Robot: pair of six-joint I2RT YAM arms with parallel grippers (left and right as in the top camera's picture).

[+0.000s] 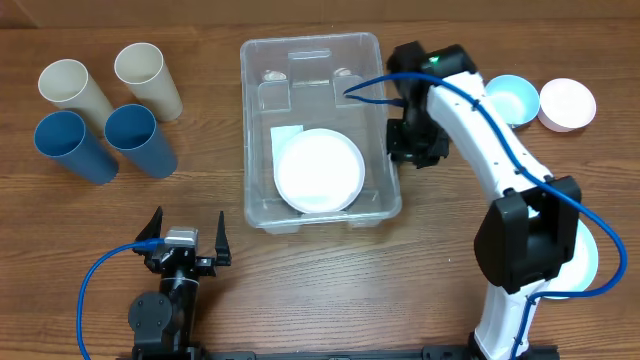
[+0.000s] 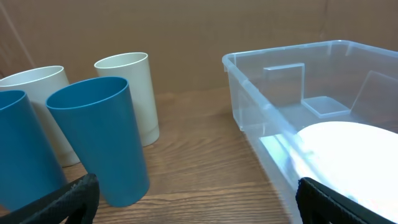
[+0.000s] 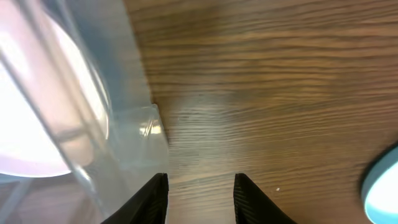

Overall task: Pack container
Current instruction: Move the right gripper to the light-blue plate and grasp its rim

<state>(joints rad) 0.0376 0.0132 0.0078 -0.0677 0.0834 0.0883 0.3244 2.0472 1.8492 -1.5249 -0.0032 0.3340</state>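
At far left we see four tall plastic cups standing upright in a cluster: two cream cups (image 1: 70, 88) at the back and two blue cups (image 1: 138, 138) in front, well apart from the rest.

Below them, near the front edge of the wooden table (image 1: 200, 290), hangs the left gripper (image 1: 187, 218). Its fingers are spread wide w/ nothing btw them. Its wrist cam faces the cups and the bin's left wall.

In the centre sits the large clear rectangular plastic container (image 1: 243, 120), upright on the table. Inside, a round white plate (image 1: 318, 170) lies flat on the bottom, toward the near end, partly covering a white label (image 1: 287, 135).

Just beside the container's right wall, on the outside, is the right gripper (image 1: 412, 145), pointing down. In its wrist view the fingers (image 3: 152, 199) stand partly apart w/ only bare wood btw them, gripping nothing.

Further right sit a light blue round bowl (image 1: 510, 98) and a pinkish-white round bowl (image 1: 567, 103), side by side; we can't tell if they touch. A light blue round dish (image 1: 592, 262) peeks out from under the right arm, mostly hidden.
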